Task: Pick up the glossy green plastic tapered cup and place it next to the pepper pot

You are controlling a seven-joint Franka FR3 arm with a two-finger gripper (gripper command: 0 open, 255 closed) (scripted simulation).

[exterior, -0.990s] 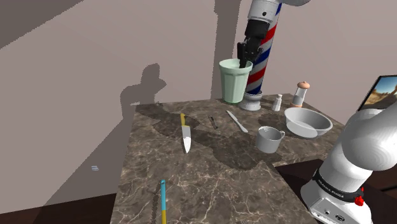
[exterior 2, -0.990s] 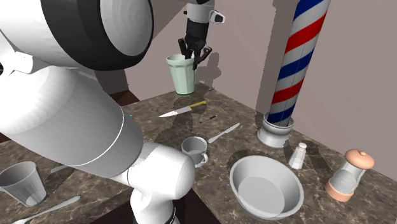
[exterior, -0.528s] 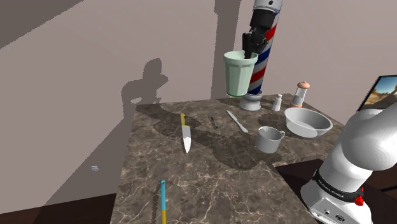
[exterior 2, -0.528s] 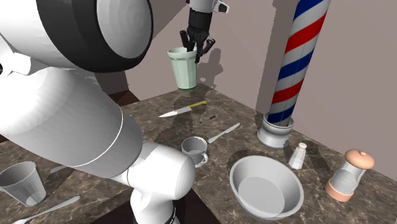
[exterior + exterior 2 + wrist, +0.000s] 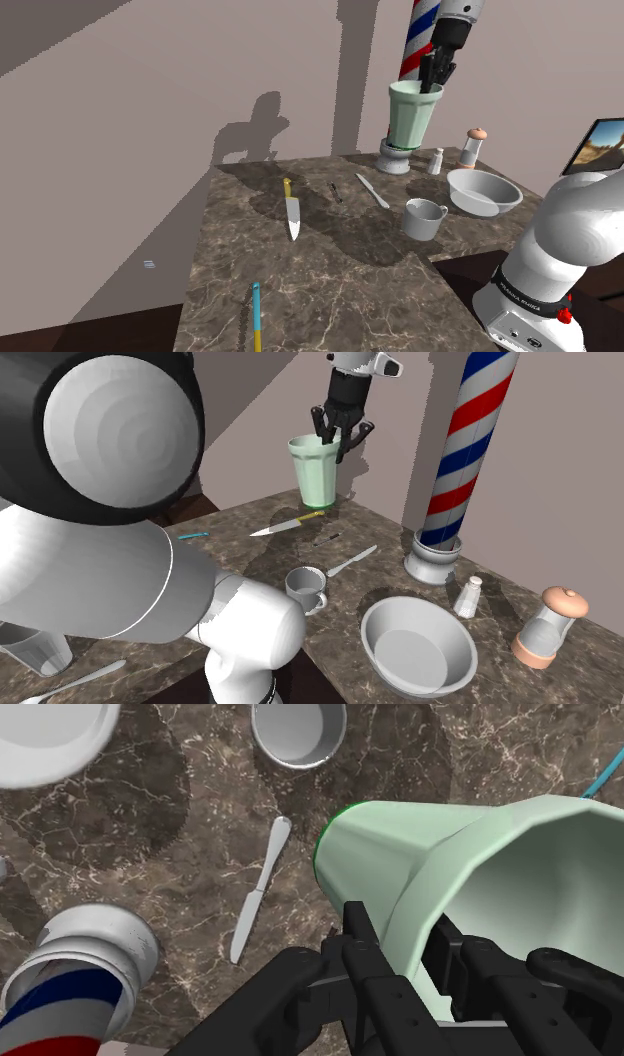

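Above the surface's far edge, the end effector (image 5: 433, 85) is clamped on the rim of the pale green cup (image 5: 411, 120), which hangs in the air. Pickup looks done. Carrying it to the pepper pot (image 5: 474, 147), far right in the shoulder view, and setting it alongside remain.

Marble counter (image 5: 330, 285): knife (image 5: 292, 216), bowl (image 5: 484, 191), mug (image 5: 424, 218)

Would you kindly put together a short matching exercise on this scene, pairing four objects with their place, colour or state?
Things:
1. green cup
2. yellow-handled knife
3. bowl
4. striped pole

Descriptions:
A. lying flat on the counter
B. red, white and blue
C. held aloft by the gripper
D. pale and empty

Pairs: 1-C, 2-A, 3-D, 4-B.
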